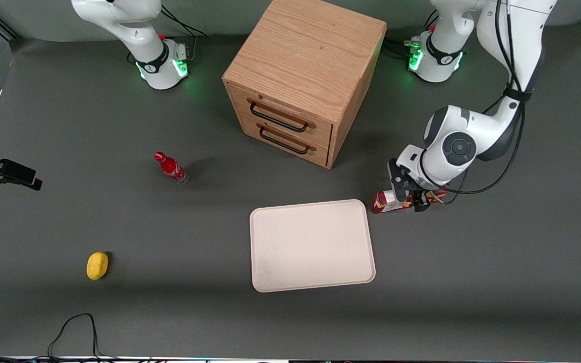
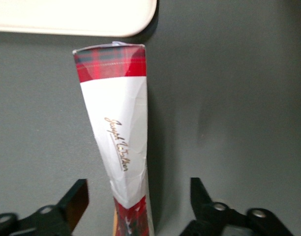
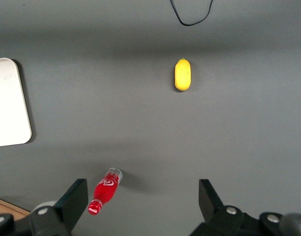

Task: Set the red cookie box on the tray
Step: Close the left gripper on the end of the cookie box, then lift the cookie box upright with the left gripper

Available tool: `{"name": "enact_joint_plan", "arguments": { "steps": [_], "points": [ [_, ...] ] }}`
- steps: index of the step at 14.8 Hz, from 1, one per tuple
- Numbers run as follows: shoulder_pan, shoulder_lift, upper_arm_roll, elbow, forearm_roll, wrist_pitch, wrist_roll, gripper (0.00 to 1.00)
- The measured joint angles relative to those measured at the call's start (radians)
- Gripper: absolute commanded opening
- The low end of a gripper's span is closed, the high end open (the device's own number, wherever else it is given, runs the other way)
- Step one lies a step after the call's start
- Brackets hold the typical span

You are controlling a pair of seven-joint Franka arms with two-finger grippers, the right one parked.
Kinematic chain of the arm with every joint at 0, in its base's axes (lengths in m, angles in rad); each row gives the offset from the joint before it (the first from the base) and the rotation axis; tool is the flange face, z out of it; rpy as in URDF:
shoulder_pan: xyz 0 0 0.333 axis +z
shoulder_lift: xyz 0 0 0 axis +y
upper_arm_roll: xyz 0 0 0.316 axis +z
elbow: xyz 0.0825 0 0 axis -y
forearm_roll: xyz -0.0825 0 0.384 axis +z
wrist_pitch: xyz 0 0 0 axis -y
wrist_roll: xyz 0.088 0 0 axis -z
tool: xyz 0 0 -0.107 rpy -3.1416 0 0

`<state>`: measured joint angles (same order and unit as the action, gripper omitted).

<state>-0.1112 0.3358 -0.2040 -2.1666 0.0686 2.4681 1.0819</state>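
The red cookie box (image 1: pixel 382 201) lies flat on the grey table, just off the tray's corner that is farther from the front camera, toward the working arm's end. The cream-white tray (image 1: pixel 310 247) has nothing on it. My gripper (image 1: pixel 410 201) is down over the box, open, one finger on each side of it. In the left wrist view the box (image 2: pixel 118 132) shows a white patch and a plaid red end pointing at the tray's rim (image 2: pixel 76 17). The gripper (image 2: pixel 138 196) straddles the box with a gap at each finger, so neither finger touches it.
A wooden two-drawer cabinet (image 1: pixel 303 75) stands farther from the front camera than the tray. A small red bottle (image 1: pixel 171 168) and a yellow fruit (image 1: pixel 97 265) lie toward the parked arm's end. A black cable (image 1: pixel 73 327) loops near the table's front edge.
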Motion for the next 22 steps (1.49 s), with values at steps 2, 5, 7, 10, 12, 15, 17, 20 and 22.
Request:
{"name": "enact_joint_plan", "arguments": {
  "steps": [2, 5, 7, 10, 12, 15, 17, 20, 22],
  "points": [
    [0.000, 0.001, 0.000, 0.000, 0.006, 0.003, 0.000, 0.00],
    [0.002, 0.003, 0.001, 0.000, 0.009, 0.004, 0.000, 0.00],
    [0.006, 0.003, 0.002, 0.001, 0.009, 0.006, 0.000, 0.00],
    [0.008, 0.004, 0.001, 0.001, 0.010, 0.006, 0.000, 0.00],
    [0.008, 0.003, 0.001, 0.002, 0.010, 0.006, 0.000, 0.00],
    [0.009, -0.013, 0.001, 0.025, 0.010, -0.029, -0.002, 0.00],
    [0.009, -0.050, 0.001, 0.096, 0.010, -0.188, -0.006, 0.00],
    [0.009, -0.123, -0.001, 0.291, 0.010, -0.528, -0.024, 0.00],
    [0.010, -0.159, 0.000, 0.436, 0.010, -0.715, -0.033, 0.00]
  ]
}}
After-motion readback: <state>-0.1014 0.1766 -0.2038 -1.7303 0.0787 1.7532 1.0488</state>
